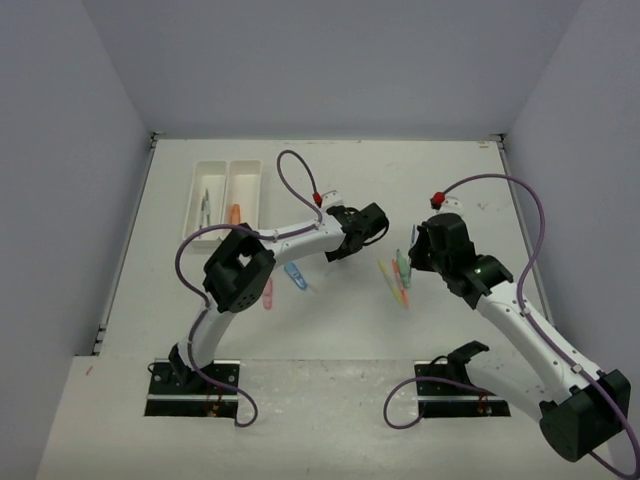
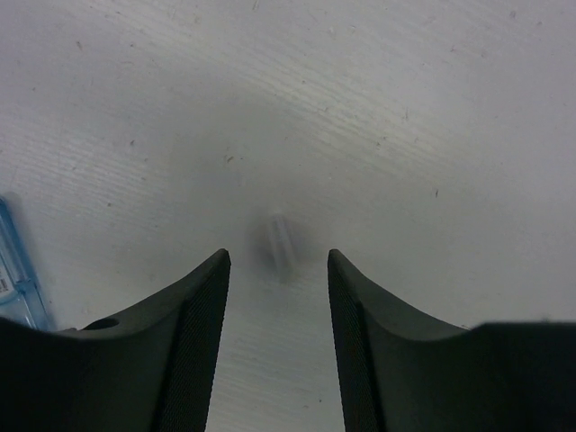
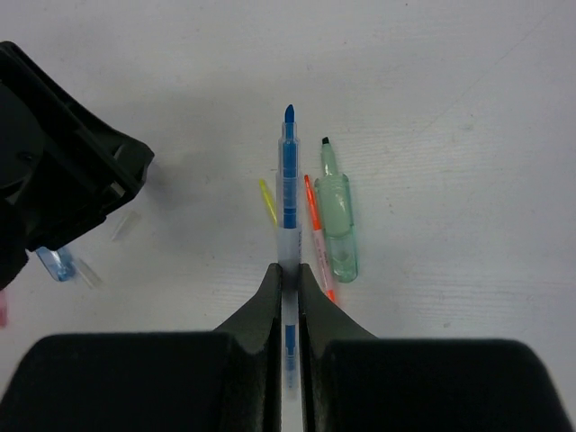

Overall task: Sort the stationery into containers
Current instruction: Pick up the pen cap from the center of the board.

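Down nearest my bases, a pink piece (image 1: 267, 293) lay on the tabletop (image 1: 340, 330), and just past it sat a blue piece (image 1: 296, 276), both of them well short of the trays. Over on the right side, my right claw (image 3: 290, 270) was clamped tight on the blue marker (image 3: 288, 180), pinching its clear barrel with the blue tip pointing away from the wrist; it was off the surface. Just beside it on the right lay a thin orange marker (image 3: 315, 225) and then a green highlighter (image 3: 337, 225), all three roughly parallel, and a short yellow piece (image 3: 267, 200) showed slanting on the marker's left. A little further out, near the middle, my left claw (image 2: 277, 261) hung low over the tabletop with its fingers apart. A small clear cap (image 2: 283, 241), blurry in the wrist view, lay between them and touched neither one. The blue piece peeked in at the left edge of that same view. And at the far left, the two white trays (image 1: 228, 180) sat joined side by side: a dark pen (image 1: 205, 208) lay in the left one, and an orange item (image 1: 234, 213) lay at the near end of the right one.
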{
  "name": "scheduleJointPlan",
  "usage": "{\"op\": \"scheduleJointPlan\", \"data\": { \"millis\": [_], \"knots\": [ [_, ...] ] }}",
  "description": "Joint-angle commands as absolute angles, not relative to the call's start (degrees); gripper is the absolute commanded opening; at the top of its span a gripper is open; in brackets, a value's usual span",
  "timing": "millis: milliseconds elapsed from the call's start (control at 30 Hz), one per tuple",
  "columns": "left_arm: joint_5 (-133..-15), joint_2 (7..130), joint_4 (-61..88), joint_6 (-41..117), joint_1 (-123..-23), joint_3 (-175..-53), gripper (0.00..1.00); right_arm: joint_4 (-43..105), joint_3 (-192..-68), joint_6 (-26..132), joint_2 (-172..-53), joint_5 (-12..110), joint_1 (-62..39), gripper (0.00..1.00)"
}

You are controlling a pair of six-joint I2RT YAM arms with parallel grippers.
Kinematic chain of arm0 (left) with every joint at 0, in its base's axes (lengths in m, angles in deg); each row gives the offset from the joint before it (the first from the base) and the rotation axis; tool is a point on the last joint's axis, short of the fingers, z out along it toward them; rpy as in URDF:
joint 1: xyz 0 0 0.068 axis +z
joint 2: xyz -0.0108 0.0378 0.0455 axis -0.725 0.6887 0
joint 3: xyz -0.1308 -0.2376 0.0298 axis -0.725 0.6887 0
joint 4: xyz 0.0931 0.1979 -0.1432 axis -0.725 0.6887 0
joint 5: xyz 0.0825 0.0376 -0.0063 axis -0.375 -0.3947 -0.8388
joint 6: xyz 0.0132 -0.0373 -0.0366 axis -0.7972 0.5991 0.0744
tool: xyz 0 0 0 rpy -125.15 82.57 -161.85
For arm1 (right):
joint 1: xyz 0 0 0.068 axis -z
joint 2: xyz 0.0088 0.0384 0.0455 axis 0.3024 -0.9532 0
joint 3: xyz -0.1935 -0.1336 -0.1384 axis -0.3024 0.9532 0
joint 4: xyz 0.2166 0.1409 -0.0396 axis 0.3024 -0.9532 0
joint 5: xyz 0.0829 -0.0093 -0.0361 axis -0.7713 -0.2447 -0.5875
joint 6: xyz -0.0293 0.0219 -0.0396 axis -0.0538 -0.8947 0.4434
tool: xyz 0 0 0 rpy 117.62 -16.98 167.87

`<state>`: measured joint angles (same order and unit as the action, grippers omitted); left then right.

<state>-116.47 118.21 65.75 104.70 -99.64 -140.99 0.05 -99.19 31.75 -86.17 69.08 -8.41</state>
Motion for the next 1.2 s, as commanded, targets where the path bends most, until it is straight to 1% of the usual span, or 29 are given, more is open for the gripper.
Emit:
{"op": "scheduleJointPlan", "data": {
  "millis": [0, 67, 133, 333, 433, 467, 567, 633, 667, 767, 833, 867, 900, 933, 967, 1000, 1067, 1133, 1167],
  "knots": [
    [-119.7, 119.6, 67.5, 107.2, -99.7, -143.4, 0.48, 3.2, -98.8, 33.0, -84.7, 67.5, -8.1, 0.00],
    [-119.7, 120.2, 66.9, 106.8, -99.7, -143.9, 0.42, 3.4, -98.7, 33.1, -84.7, 67.2, -8.2, 0.00],
    [-119.3, 121.2, 66.9, 106.4, -99.7, -144.6, 0.40, 3.9, -98.5, 33.3, -84.7, 66.8, -8.1, 0.00],
    [-117.8, 122.8, 66.3, 106.1, -99.7, -145.0, 0.38, 3.9, -98.5, 33.3, -84.3, 66.1, -8.1, 0.00],
    [-117.2, 123.2, 65.3, 105.9, -99.7, -144.1, 0.31, 4.0, -98.3, 33.5, -83.8, 65.9, -8.1, 0.00],
    [-117.0, 123.4, 65.0, 105.8, -99.7, -143.9, 0.29, 4.0, -98.3, 33.5, -83.7, 65.9, -8.1, 0.00],
    [-116.1, 123.9, 64.4, 105.4, -99.6, -143.7, 0.11, 4.3, -98.1, 33.5, -83.6, 65.6, -8.1, 0.00],
    [-115.7, 123.7, 63.9, 104.9, -99.5, -143.5, 0.03, 4.5, -98.0, 33.6, -83.5, 64.8, -8.1, 0.00],
    [-115.6, 123.2, 63.7, 104.6, -99.5, -143.5, 0.00, 4.7, -97.9, 33.7, -83.3, 64.2, -8.1, 0.00],
    [-116.7, 118.3, 62.8, 102.4, -99.5, -142.4, 0.00, 6.2, -97.0, 34.6, -81.2, 59.6, -8.1, 0.00],
    [-118.9, 112.1, 56.3, 95.7, -99.5, -139.0, 0.00, 10.2, -95.2, 35.9, -78.5, 51.9, -8.2, 0.00],
    [-119.0, 107.9, 51.0, 90.6, -99.4, -134.4, 0.00, 12.3, -94.3, 36.2, -77.0, 47.0, -8.2, 0.00],
    [-119.1, 103.5, 48.9, 88.6, -99.4, -132.6, 0.00, 13.1, -93.9, 36.2, -75.6, 42.5, -8.2, 0.00],
    [-117.0, 97.4, 39.1, 80.9, -99.4, -128.6, 0.00, 17.1, -91.8, 35.1, -73.9, 36.9, -8.2, 0.00],
    [-113.8, 90.0, 25.8, 71.0, -99.3, -121.6, 0.00, 23.2, -88.7, 32.6, -71.9, 31.0, -8.3, 0.00],
    [-111.1, 82.1, 17.6, 66.2, -99.1, -113.1, 0.00, 28.4, -86.1, 28.6, -69.8, 26.5, -8.3, 0.00],
    [-101.6, 71.8, -0.9, 57.7, -98.3, -101.7, 0.00, 46.5, -78.3, 20.9, -67.5, 17.1, -8.8, 0.00],
    [-94.0, 61.8, -11.8, 54.2, -97.2, -92.1, 0.00, 62.0, -73.4, 12.6, -67.1, 14.6, -10.8, 0.00],
    [-89.6, 58.6, -14.5, 53.7, -96.8, -89.3, 0.00, 65.4, -72.6, 10.9, -67.5, 15.1, -13.0, 0.00]
  ]
}}
